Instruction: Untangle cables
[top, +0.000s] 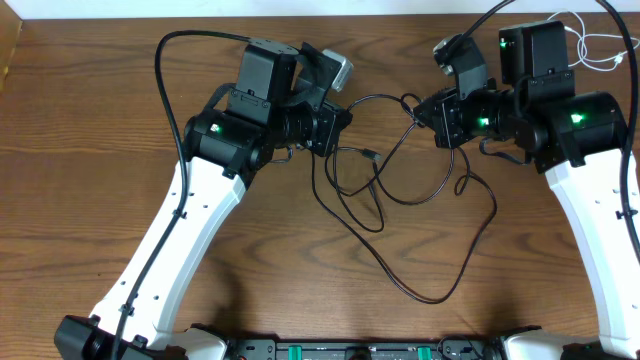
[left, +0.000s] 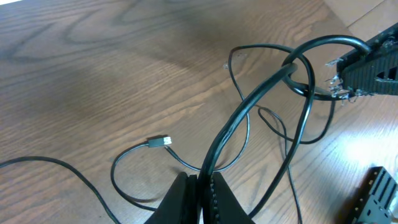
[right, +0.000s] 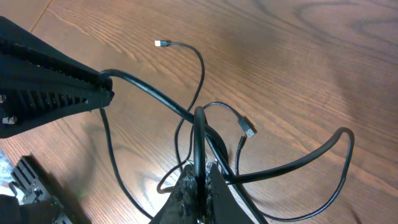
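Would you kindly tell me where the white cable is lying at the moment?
In the overhead view, the white cable lies at the table's far right corner, behind the right arm, apart from the black cables tangled mid-table.

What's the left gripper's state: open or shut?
Shut: the left gripper pinches a black cable between its fingers in the left wrist view.

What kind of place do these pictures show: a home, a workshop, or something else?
Probably a robotics lab bench, though the room itself is not visible. A wooden table carries two white robot arms, the left arm and the right arm, with loose black cables lying between them.
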